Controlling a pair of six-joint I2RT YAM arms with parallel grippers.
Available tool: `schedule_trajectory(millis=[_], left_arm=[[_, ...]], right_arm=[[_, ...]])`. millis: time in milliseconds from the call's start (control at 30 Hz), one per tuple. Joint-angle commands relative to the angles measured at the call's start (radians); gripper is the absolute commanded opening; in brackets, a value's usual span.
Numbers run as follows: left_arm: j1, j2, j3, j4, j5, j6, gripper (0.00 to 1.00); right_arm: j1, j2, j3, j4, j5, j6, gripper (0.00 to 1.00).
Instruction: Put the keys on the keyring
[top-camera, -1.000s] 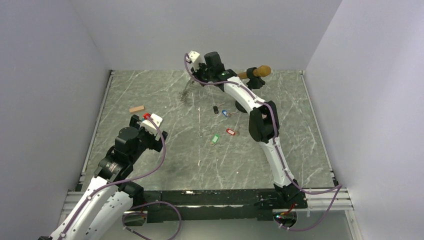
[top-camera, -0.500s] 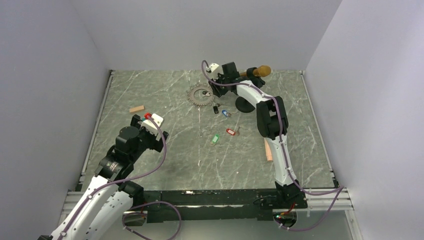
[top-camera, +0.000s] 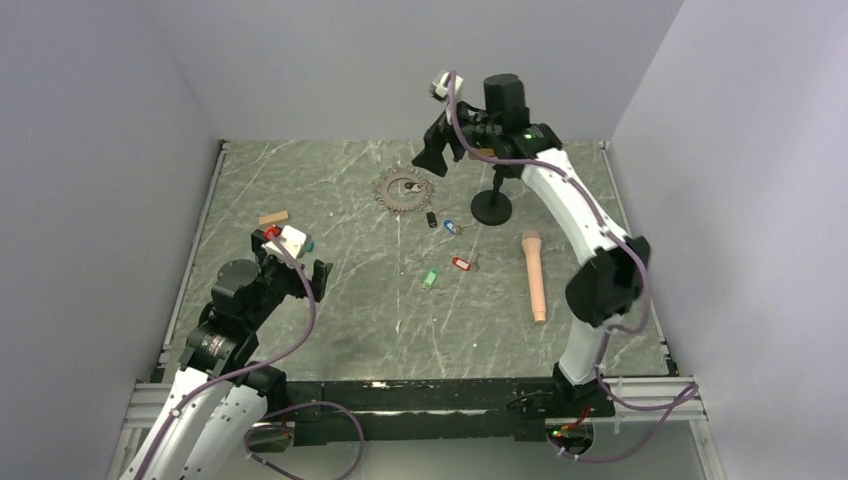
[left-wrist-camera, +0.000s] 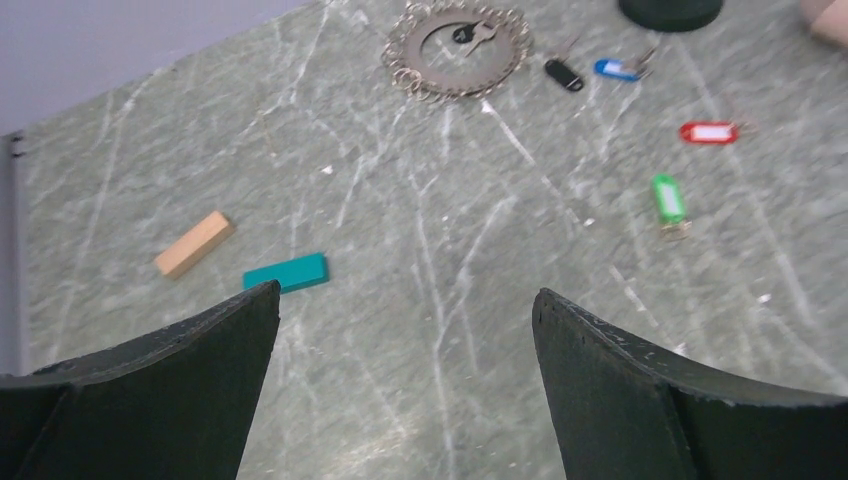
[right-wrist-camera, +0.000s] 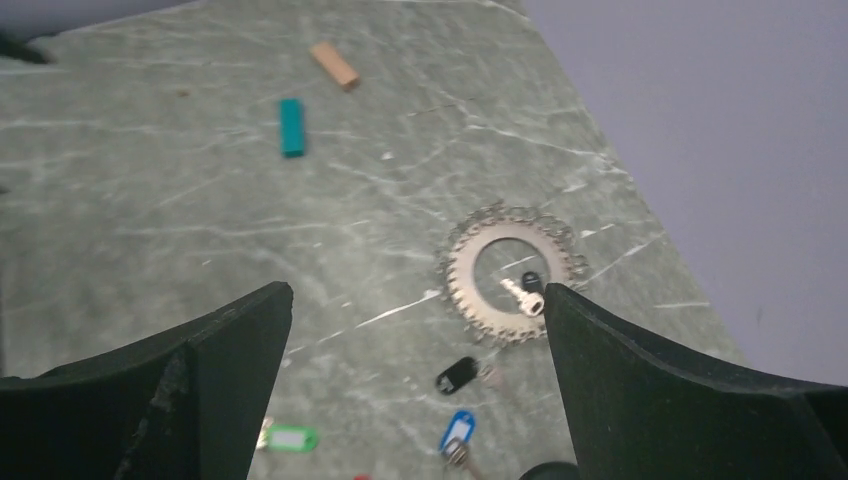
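Observation:
The keyring (top-camera: 403, 189), a toothed dark metal ring, lies flat on the table towards the back. A small silver key (right-wrist-camera: 525, 292) with a black tag rests inside its centre hole. The black-tagged key (top-camera: 432, 219), blue-tagged key (top-camera: 452, 226), red-tagged key (top-camera: 460, 263) and green-tagged key (top-camera: 430, 278) lie loose in front of the ring. My right gripper (top-camera: 432, 160) hangs open above and just right of the ring, holding nothing. My left gripper (top-camera: 318, 280) hovers open over bare table at the near left, far from the keys.
A black microphone-stand base (top-camera: 492, 208) stands right of the keys. A tan microphone (top-camera: 533, 275) lies flat further right. A tan wooden block (top-camera: 273, 217) and a teal block (left-wrist-camera: 286, 272) lie at the left, close to my left gripper. Grey walls enclose the table.
My right gripper opened and let go of the keyring, which went from hanging to lying flat. The right arm then rose and swung right. My left arm drew back slightly.

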Motion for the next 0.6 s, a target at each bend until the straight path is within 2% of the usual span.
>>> schedule_trajectory(millis=[0, 100, 200, 367, 567], left_arm=[[0.013, -0.017, 0.062, 0.082, 0.126, -0.207, 0.99], [0.013, -0.014, 0.108, 0.126, 0.232, -0.32, 0.99], [0.013, -0.006, 0.138, 0.171, 0.287, -0.385, 0.99], [0.014, 0.056, 0.191, 0.139, 0.294, -0.339, 0.99], [0.014, 0.1, 0.295, -0.005, 0.275, -0.297, 1.0]], right_arm=[[0.002, -0.209, -0.194, -0.074, -0.096, -0.05, 1.0], [-0.018, -0.379, -0.346, -0.034, -0.05, -0.019, 1.0], [-0.098, -0.506, -0.434, -0.047, -0.11, 0.026, 1.0], [-0.267, -0.677, -0.581, 0.034, -0.206, 0.177, 1.0], [-0.354, -0.853, -0.695, 0.043, 0.034, 0.377, 1.0]])
